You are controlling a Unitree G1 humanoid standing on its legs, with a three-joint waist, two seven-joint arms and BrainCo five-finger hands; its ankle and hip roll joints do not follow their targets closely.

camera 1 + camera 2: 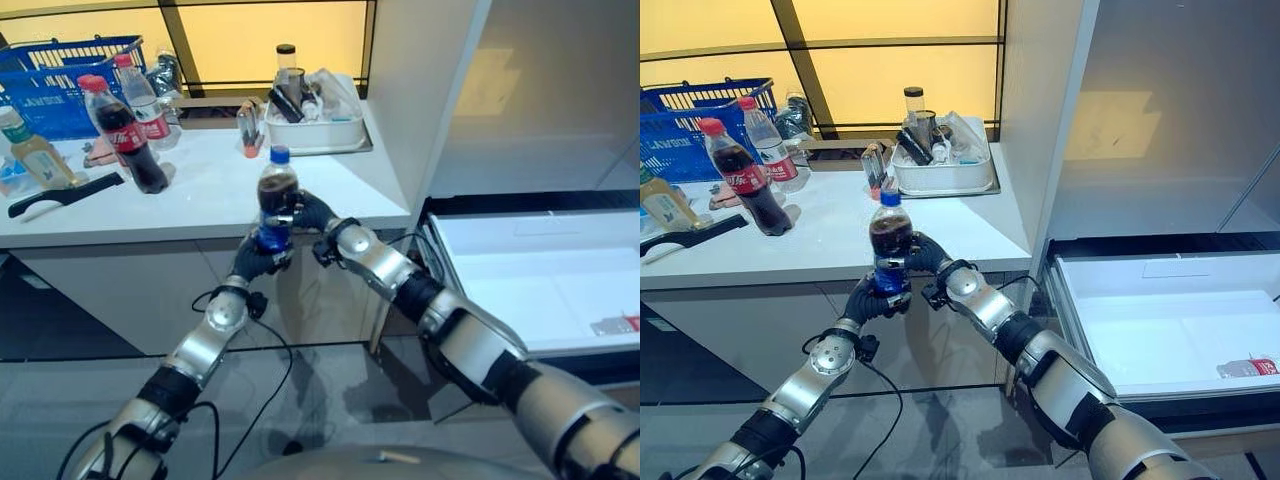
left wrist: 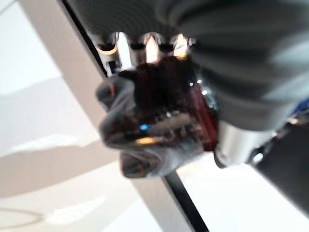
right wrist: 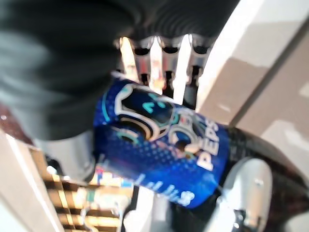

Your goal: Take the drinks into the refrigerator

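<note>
A cola bottle with a blue cap and blue label is held upright in the air, just in front of the white counter's front edge. Both hands are shut on it. My left hand grips its lower part from below. My right hand wraps its middle from the right. In the right wrist view the fingers curl over the blue label. In the left wrist view the dark bottle sits under the curled fingers. The refrigerator's white drawer stands pulled out at the right.
On the counter stand a red-capped cola bottle, a clear water bottle, a yellow drink bottle, a blue basket and a white tray of utensils. A small bottle lies in the drawer.
</note>
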